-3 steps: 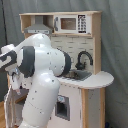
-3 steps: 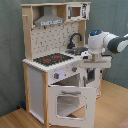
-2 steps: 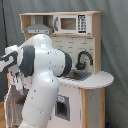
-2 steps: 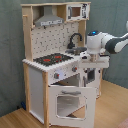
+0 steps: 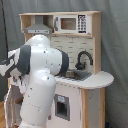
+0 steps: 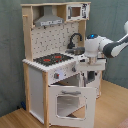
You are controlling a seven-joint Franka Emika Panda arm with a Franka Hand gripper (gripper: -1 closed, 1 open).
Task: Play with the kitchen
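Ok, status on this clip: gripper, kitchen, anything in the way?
Gripper at counter edge beside the sink, fingers unreadable. Kitchen upright, oven door hanging open below the arm. Nothing else nearby.

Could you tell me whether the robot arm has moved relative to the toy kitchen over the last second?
Yes: in the second exterior view the arm has shifted left, toward the faucet of the kitchen.

The tall white and light-wood toy kitchen (image 6: pixel 52 65) stands with its windowed oven door (image 6: pixel 67 103) hanging open; the white robot arm (image 6: pixel 102 46) reaches down in front of its counter.

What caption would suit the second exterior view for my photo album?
White robot arm reaching down in front of a toy kitchen whose oven door hangs open.
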